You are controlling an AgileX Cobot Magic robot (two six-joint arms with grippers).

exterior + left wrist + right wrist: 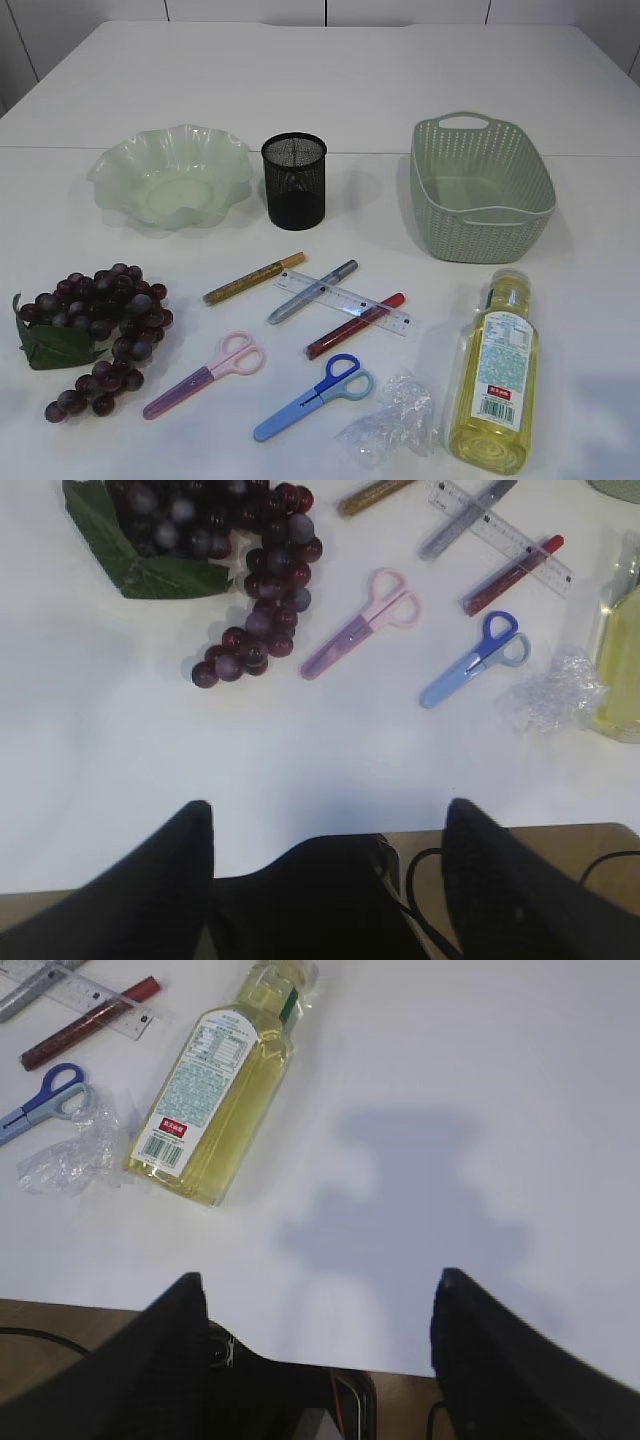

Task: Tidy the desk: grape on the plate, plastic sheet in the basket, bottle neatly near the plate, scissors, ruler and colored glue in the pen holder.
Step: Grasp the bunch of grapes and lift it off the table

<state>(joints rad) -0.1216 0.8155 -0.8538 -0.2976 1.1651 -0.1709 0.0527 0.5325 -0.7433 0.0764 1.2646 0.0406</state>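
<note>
On my far left the bunch of dark grapes [98, 335] lies on the white table [330, 90] with its green leaf [55, 345] toward the left edge, its long axis running from upper right down to the lower left tip. Behind it sits the pale green wavy plate [170, 175], then the black mesh pen holder [294, 180] standing upright just right of the plate. In front of the holder, the gold glitter glue [254, 277], the silver glue [312, 291] and the red glue [354, 326] all slant from lower left to upper right; the clear ruler [343, 301] crosses the silver and red tubes the other way, upper left to lower right. The pink scissors [204, 374] and blue scissors [313, 396] point their tips to the lower left, handles upper right. The crumpled plastic sheet [390, 420] lies just beside the blue handles, touching or nearly touching the yellow bottle [494, 380], which lies flat, cap pointing away from me toward the green basket [480, 187]. My left gripper [330, 825] hangs over the near table edge with fingers apart and holding nothing; my right gripper [320, 1295] likewise, spread over bare table right of the bottle.
</note>
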